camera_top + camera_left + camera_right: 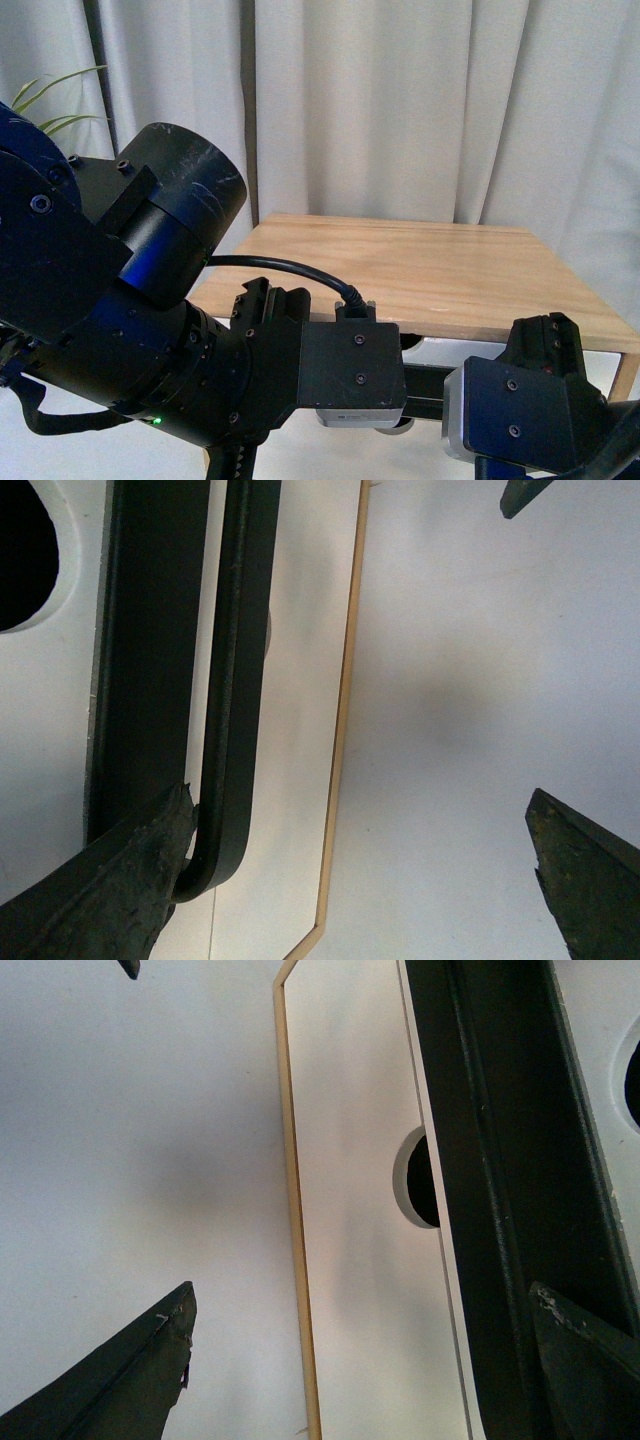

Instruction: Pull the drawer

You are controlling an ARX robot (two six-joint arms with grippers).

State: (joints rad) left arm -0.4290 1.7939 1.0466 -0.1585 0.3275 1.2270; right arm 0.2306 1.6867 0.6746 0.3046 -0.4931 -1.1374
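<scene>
In the front view the drawer [598,364] shows as a white strip under the light-wood cabinet top [420,270], mostly hidden behind my left arm [150,330] and right arm [520,400]. In the left wrist view the black bar handle [235,680] runs along a white front panel, and a half-round notch [20,560] shows beside it. My left gripper [360,880] is open; one finger [110,890] sits against the handle's curved end. In the right wrist view my right gripper [360,1360] is open. One of its fingers [590,1360] overlaps the black handle [500,1210], next to a notch [420,1180].
White curtains [400,100] hang behind the cabinet, and a plant [45,100] stands at the far left. A second white panel with a thin wood edge [345,680] lies beside the handle. A plain white surface [130,1160] fills the rest of both wrist views.
</scene>
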